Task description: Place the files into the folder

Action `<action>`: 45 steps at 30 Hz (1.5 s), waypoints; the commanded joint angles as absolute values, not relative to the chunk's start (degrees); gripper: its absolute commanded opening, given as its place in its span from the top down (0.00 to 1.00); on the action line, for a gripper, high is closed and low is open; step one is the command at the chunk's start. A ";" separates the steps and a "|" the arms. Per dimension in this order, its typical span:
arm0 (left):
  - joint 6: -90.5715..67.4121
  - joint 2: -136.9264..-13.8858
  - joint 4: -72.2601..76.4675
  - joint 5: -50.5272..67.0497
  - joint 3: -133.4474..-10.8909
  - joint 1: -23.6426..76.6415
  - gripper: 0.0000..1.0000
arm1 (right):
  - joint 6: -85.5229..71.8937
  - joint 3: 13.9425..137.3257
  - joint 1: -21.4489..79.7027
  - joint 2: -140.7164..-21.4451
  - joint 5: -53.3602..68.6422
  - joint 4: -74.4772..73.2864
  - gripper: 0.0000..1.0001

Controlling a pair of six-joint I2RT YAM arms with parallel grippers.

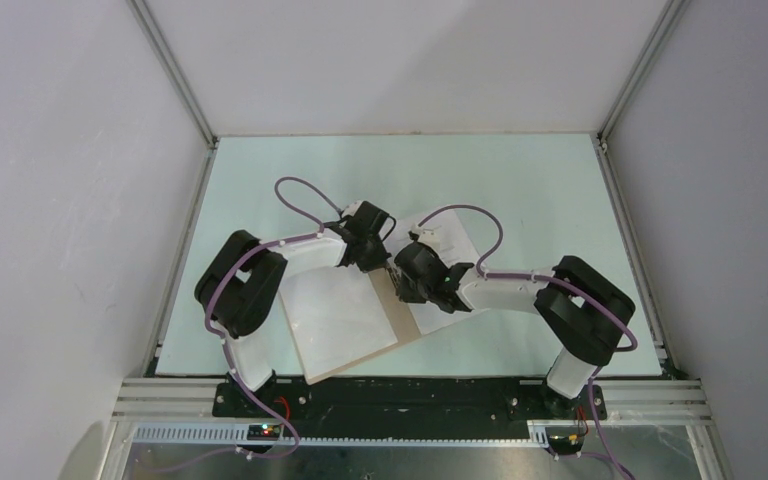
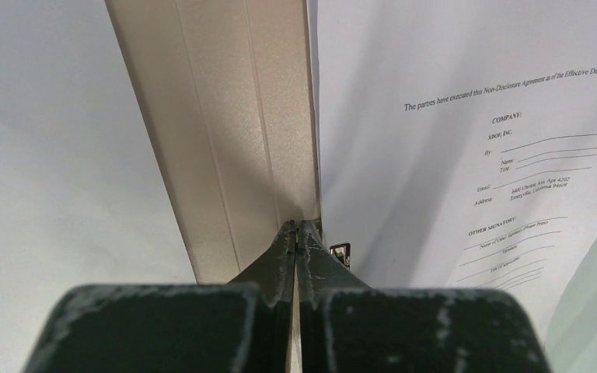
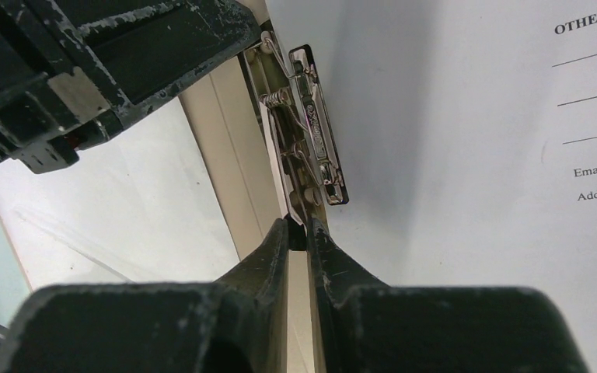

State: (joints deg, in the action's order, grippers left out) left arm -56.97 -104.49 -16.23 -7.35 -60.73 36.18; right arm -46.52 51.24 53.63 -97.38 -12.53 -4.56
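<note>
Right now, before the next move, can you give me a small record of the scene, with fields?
folder: open flat on the table, tan spine showing
files: white sheets on both leaves; printed sheet lies beside the spine
left claw: shut, tips on the spine
right claw: seemingly closed on the end of the metal clip

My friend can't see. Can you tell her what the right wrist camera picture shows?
The right claw pinches the bottom end of the shiny metal clip on the tan folder. A white printed page lies to its right, and the black left claw shows top left.
</note>
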 commanded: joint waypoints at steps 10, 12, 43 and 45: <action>-54.58 -110.16 -24.19 -11.03 -56.17 35.55 1.00 | -46.29 43.92 49.77 -102.24 -17.21 -19.96 0.92; -54.65 -110.21 -24.13 -10.99 -56.12 35.48 1.00 | -46.70 43.38 49.08 -102.48 -17.08 -19.80 0.93; -54.40 -108.95 -23.69 -7.45 -58.75 36.07 0.94 | -48.48 41.14 46.78 -104.66 -12.89 -16.24 0.96; -54.73 -108.29 -23.70 -6.86 -59.12 36.12 0.90 | -48.52 41.13 46.88 -104.83 -12.70 -16.07 0.96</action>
